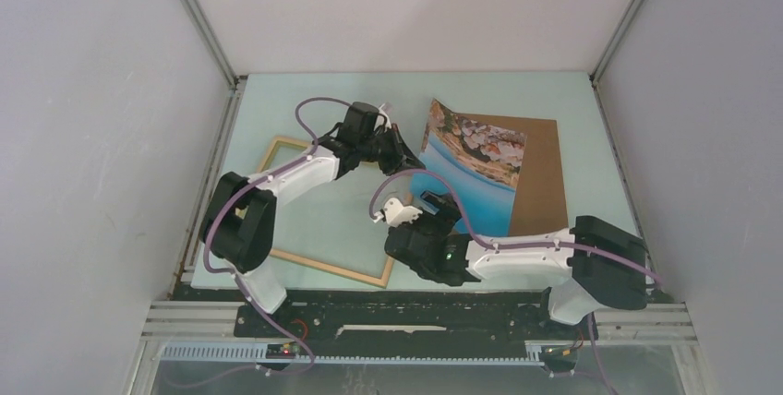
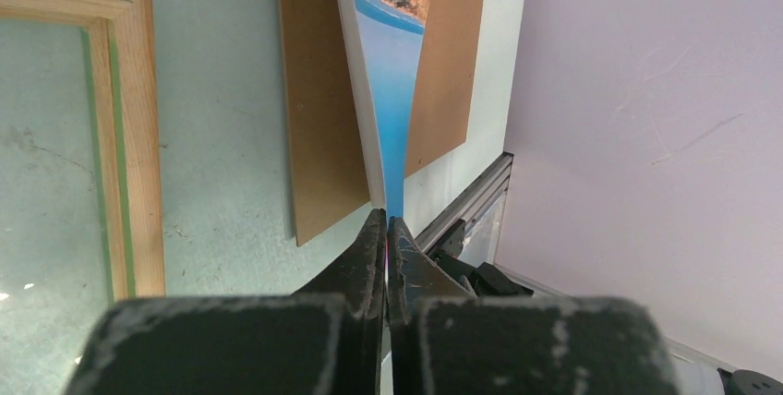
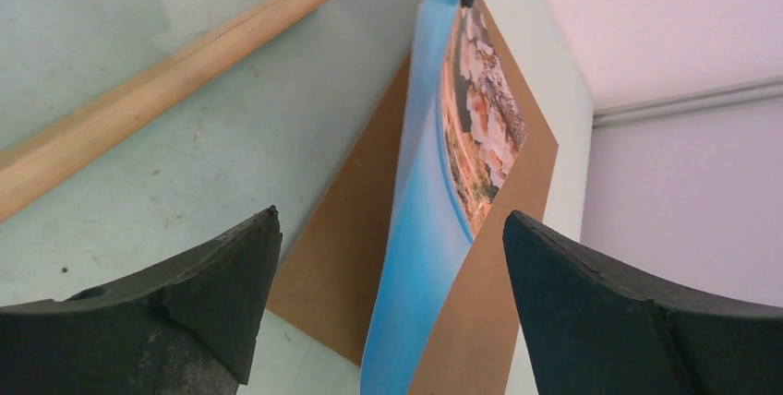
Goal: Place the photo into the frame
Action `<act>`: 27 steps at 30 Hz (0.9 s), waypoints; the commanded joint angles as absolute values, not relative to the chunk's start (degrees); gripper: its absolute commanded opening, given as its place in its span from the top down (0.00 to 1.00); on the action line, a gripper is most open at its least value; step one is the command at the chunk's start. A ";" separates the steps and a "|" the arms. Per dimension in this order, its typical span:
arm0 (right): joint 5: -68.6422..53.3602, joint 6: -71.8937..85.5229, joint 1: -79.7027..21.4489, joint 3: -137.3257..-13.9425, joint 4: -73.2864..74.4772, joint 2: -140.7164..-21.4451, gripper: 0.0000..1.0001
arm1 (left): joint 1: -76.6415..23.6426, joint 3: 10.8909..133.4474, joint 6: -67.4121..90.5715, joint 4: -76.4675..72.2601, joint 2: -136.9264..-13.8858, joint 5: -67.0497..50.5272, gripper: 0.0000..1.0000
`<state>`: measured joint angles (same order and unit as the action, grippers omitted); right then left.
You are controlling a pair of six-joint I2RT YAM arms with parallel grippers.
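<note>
The left pincer (image 2: 386, 221) is clamped tight on one edge of the photo (image 1: 475, 169), holding it tilted up over the brown board (image 1: 540, 173). The right pincer (image 3: 388, 220) gapes wide near the photo, gripping nothing. The frame (image 1: 323, 266) lies flat on the counter (image 1: 499, 90), left of the board.

The top camera looked steeply down from above the near edge, taking in the whole table (image 1: 517, 90). Both wrist cameras sat low and close, the right one facing the far edge. All three shared the photo (image 1: 475, 178), brown board (image 1: 540, 169) and frame (image 1: 328, 269).
</note>
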<state>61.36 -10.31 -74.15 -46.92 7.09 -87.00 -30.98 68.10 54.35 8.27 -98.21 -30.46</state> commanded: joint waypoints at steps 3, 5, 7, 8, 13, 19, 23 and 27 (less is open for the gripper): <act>52.71 -6.99 -76.72 -51.82 12.81 -84.87 0.04 | -30.06 69.75 53.37 7.30 -96.27 -32.46 1.00; 50.55 -3.17 -77.81 -54.72 18.16 -82.95 0.04 | -29.66 70.50 53.64 7.30 -97.31 -33.05 1.00; 46.62 -0.71 -77.63 -57.15 23.40 -80.92 0.03 | -29.46 70.70 53.79 7.15 -97.68 -33.09 1.00; 46.08 1.86 -77.51 -58.66 26.42 -80.12 0.03 | -29.40 70.79 53.93 7.12 -97.84 -33.10 1.00; 34.78 9.79 -74.25 -62.99 34.59 -74.85 0.04 | -29.11 71.37 54.96 7.10 -98.69 -34.32 1.00; 36.94 10.21 -70.70 -62.68 36.31 -75.68 0.05 | -29.09 71.10 55.90 7.12 -98.23 -34.53 1.00; 40.71 7.60 -69.28 -61.96 33.36 -79.84 0.09 | -29.09 70.94 56.82 6.61 -98.00 -34.62 1.00; 52.11 8.69 -69.68 -61.94 31.00 -84.94 0.12 | -29.09 70.63 57.26 6.50 -97.76 -34.65 1.00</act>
